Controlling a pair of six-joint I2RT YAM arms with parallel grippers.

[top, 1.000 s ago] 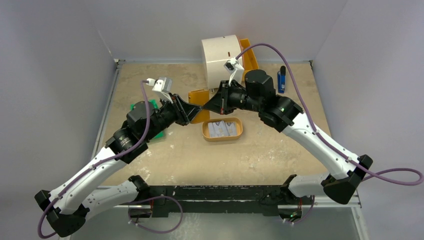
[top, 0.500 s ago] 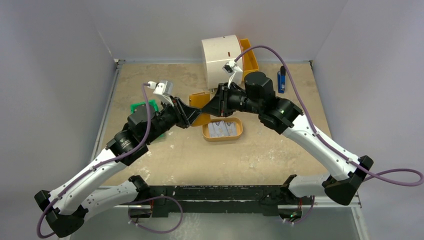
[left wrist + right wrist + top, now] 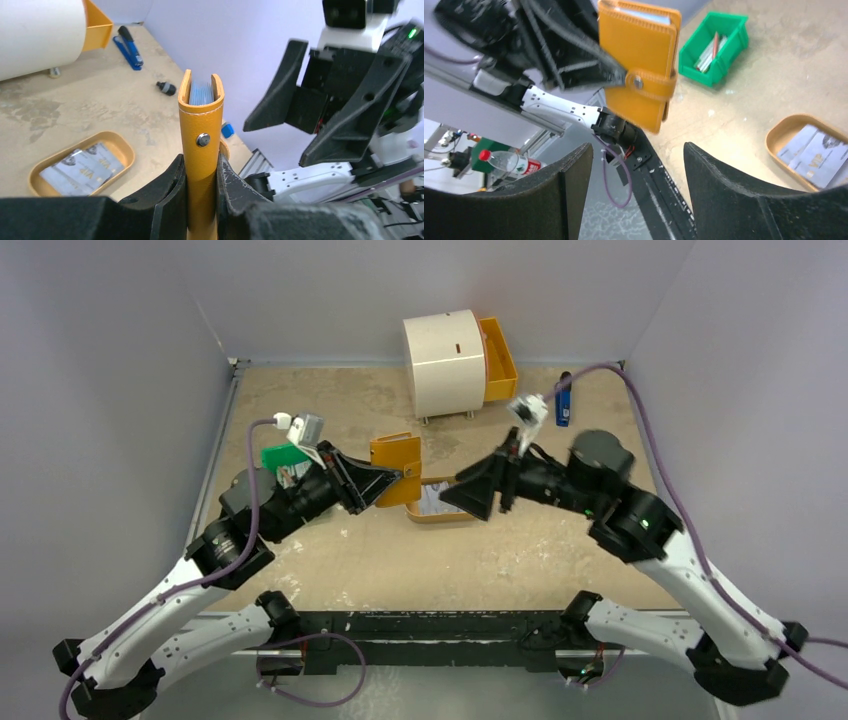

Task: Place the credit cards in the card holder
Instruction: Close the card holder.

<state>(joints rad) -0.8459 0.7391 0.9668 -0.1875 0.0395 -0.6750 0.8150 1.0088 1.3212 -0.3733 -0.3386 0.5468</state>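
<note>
Since the earlier frames the right gripper (image 3: pixel 465 495) has opened and drawn back toward the right of the top view; it now stands open, its jaws spread wide and nothing between them. The left gripper (image 3: pixel 200 165) has meanwhile carried the holder a little toward frame centre and is clenched on its lower half, so the holder is clear of the counter (image 3: pixel 350 560). In the left wrist view the holder stands upright out of the jaws, snap stud facing the camera, and a pale blue edge shows in its open top end, which looks like a card already seated. The remaining cards (image 3: pixel 80 167) lie flat and overlapping in the tan tray (image 3: pixel 120 145) on the counter, at lower centre of the top view, just below the holder and partly hidden under the right gripper. That is the relation the coming move turns on: the cards are below and beside the free right gripper, at the lower right of its wrist view (image 3: pixel 811 152), while the left gripper is occupied. The tray's long axis runs left to right in the top view. The right gripper would probably have to turn down toward the tray and take a card by its edge.
</note>
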